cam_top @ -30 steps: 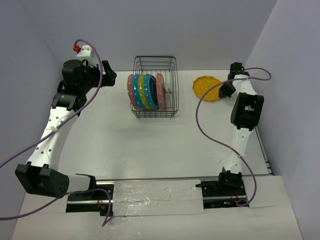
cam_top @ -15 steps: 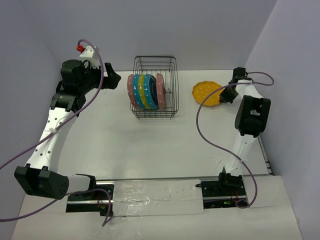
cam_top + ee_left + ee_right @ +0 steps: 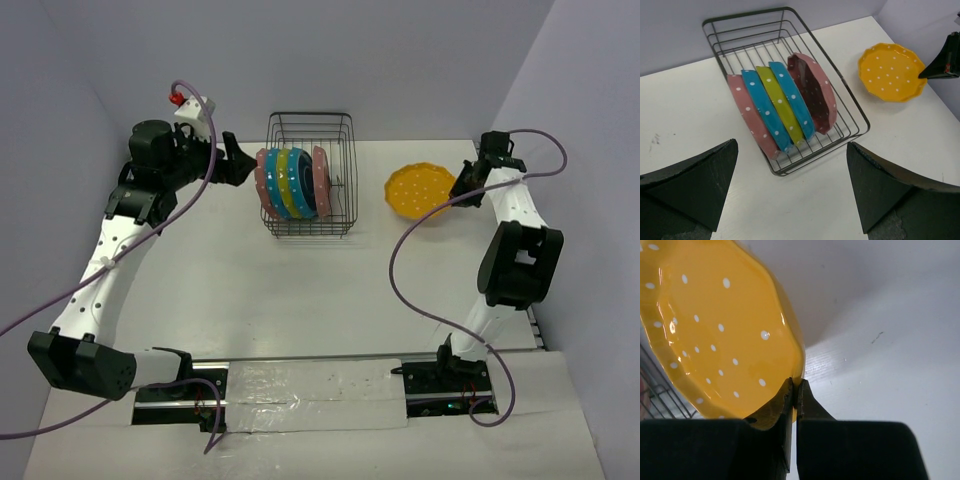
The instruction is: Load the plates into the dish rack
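Note:
The black wire dish rack point(image 3: 346, 180) stands at the back centre of the table and also shows in the left wrist view point(image 3: 850, 102). Several dotted plates stand on edge in it: pink point(image 3: 752, 122), teal-blue point(image 3: 765, 112), yellow-green point(image 3: 782, 107), teal-blue point(image 3: 795, 100), pink point(image 3: 812, 92). The orange-yellow plate point(image 3: 418, 190) is right of the rack, tilted, its rim pinched by my right gripper point(image 3: 462, 190); the right wrist view shows the plate point(image 3: 715, 330) and the shut gripper point(image 3: 796, 386). My left gripper point(image 3: 240, 165) is open and empty, left of the rack.
The white table point(image 3: 300, 290) is walled by grey panels at the back and both sides. Purple cables loop from each arm, one point(image 3: 400, 270) hanging over the right half of the table.
The right arm has swung rightward and raised the orange-yellow plate, tilting it off the table. The left gripper has shifted slightly right toward the rack.

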Tool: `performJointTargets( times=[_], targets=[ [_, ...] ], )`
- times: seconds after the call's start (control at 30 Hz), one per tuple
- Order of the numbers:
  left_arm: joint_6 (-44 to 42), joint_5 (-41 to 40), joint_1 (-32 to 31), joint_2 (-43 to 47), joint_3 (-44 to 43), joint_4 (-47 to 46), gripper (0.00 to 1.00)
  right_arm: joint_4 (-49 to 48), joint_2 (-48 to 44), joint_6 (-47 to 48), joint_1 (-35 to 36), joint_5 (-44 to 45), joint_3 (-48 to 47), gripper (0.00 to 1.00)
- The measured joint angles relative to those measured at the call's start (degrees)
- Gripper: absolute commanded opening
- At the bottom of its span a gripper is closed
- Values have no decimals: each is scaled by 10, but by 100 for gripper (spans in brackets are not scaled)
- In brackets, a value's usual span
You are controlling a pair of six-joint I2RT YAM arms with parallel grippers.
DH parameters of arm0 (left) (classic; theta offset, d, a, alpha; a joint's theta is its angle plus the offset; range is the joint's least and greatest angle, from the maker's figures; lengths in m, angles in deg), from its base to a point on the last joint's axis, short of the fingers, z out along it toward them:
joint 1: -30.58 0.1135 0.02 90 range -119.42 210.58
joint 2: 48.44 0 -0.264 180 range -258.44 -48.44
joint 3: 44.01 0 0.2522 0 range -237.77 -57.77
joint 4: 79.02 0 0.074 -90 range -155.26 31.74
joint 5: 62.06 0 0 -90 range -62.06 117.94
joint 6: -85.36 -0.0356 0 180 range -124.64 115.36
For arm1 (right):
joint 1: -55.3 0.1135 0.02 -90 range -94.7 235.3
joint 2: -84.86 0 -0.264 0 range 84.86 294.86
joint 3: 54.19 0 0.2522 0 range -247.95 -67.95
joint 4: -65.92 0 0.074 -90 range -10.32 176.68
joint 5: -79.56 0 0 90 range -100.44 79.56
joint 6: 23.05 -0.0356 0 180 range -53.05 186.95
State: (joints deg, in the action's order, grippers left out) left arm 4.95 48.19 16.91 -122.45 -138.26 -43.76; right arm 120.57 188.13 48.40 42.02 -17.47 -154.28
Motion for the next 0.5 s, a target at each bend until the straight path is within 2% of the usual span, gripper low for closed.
performJointTargets(
  times=[0.3, 0.5],
  targets=[
    [-23, 69, -47, -27, -28, 4, 99, 3, -133, 81, -1, -52, 53, 0],
    [-28, 128, -89, -78, -101, 35, 99, 7, -236, 136, 2, -118, 53, 0]
  ],
)
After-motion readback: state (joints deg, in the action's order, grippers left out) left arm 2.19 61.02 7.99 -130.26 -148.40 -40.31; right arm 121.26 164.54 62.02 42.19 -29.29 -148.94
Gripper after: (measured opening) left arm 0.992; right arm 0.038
